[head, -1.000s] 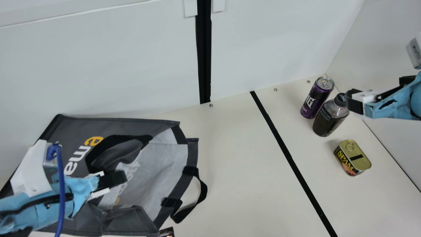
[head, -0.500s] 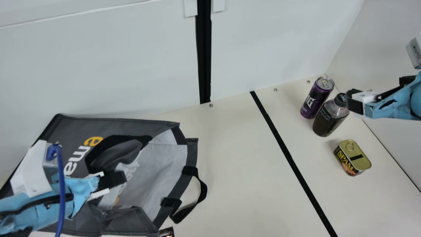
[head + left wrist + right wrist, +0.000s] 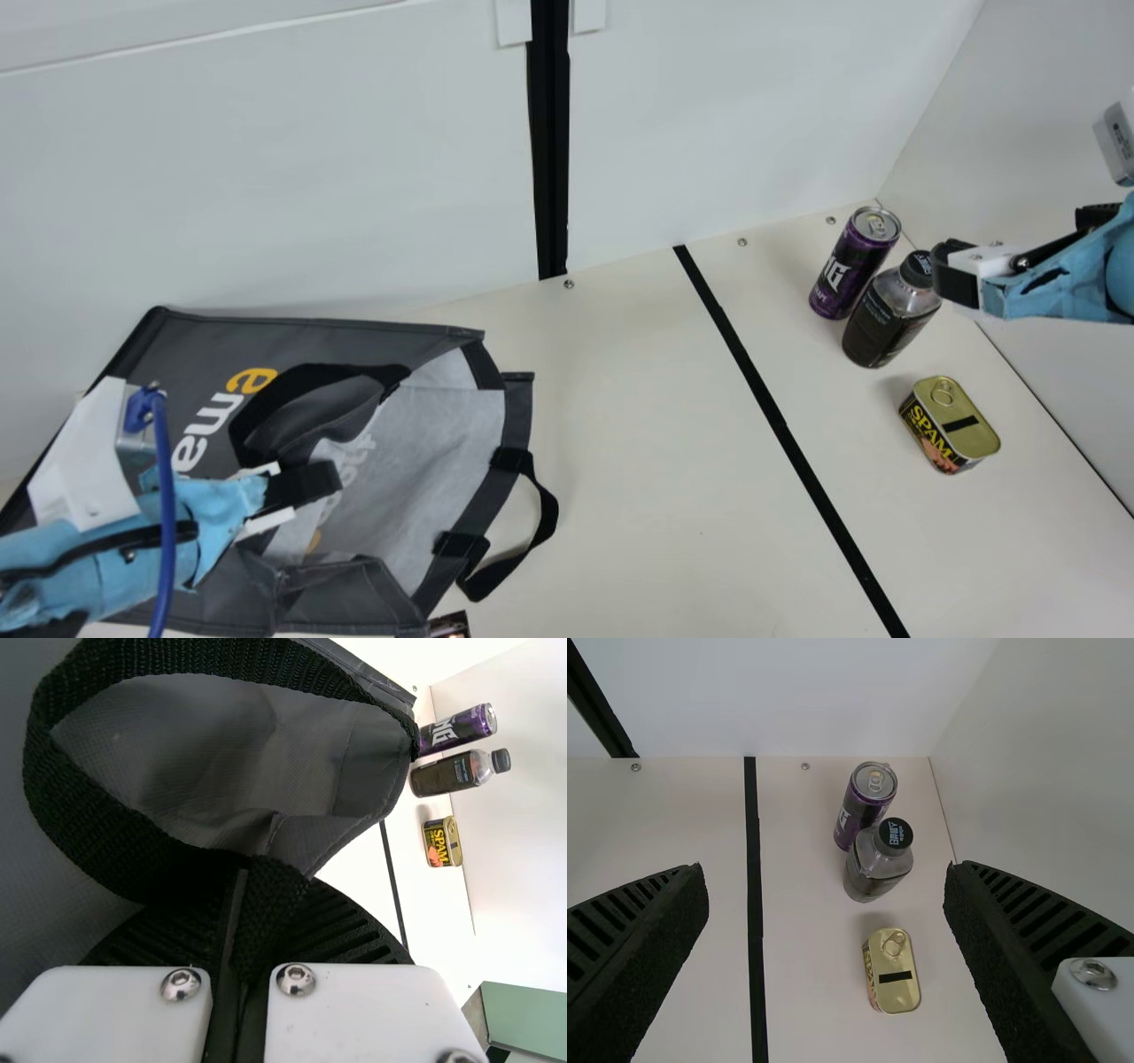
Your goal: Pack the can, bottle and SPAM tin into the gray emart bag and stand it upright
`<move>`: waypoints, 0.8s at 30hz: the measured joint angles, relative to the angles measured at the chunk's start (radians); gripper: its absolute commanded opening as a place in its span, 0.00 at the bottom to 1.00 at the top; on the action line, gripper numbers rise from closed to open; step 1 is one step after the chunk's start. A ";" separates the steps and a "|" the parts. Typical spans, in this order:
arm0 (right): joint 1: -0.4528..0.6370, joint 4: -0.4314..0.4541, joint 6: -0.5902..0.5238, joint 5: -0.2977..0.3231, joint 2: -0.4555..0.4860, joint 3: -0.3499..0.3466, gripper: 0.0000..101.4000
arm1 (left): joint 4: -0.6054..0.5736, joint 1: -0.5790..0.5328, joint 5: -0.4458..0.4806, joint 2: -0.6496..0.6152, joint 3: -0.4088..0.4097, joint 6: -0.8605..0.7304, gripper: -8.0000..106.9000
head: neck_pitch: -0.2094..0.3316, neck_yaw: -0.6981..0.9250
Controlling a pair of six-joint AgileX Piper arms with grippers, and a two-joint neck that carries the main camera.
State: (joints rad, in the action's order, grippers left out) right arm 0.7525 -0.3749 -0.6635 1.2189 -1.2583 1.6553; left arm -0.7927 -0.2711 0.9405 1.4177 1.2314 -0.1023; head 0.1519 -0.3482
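Fingers of my left gripper point(image 3: 319, 479) are pressed together on the black handle point(image 3: 84, 828) of the gray emart bag point(image 3: 310, 341). This bag lies down on the table point(image 3: 620, 461), so the standing part is not done. My right gripper point(image 3: 826, 870) has its fingers spread wide, with nothing between them. Farther, the SPAM tin point(image 3: 952, 425) rests alone; behind it stand the bottle point(image 3: 886, 323) and, just beside, the can point(image 3: 849, 266). All three are outside, so I judge that packing is wholly left.

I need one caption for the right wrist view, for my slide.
The open right gripper, with can, bottle and SPAM tin beyond it on the table.
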 measured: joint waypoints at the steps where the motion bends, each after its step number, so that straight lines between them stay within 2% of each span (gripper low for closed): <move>1: 0.000 0.000 0.000 0.000 0.000 0.000 0.94 | 0.000 0.000 0.000 0.000 0.000 0.000 0.00 | 0.000 0.002; 13: 0.000 0.000 0.000 0.000 0.000 0.000 0.94 | 0.000 0.000 0.000 0.000 0.000 0.000 0.00 | 0.000 0.002; 19: -0.041 0.031 0.034 -0.014 0.007 -0.014 0.94 | 0.000 0.000 0.000 0.000 0.000 0.000 0.00 | 0.000 0.000; 24: -0.056 0.053 0.056 -0.025 -0.015 0.003 0.94 | 0.000 0.000 0.000 0.000 0.000 0.000 0.00 | 0.000 0.002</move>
State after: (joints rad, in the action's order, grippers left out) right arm 0.6963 -0.3220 -0.6078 1.1940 -1.2730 1.6580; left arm -0.7927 -0.2711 0.9405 1.4177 1.2314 -0.1023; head 0.1519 -0.3467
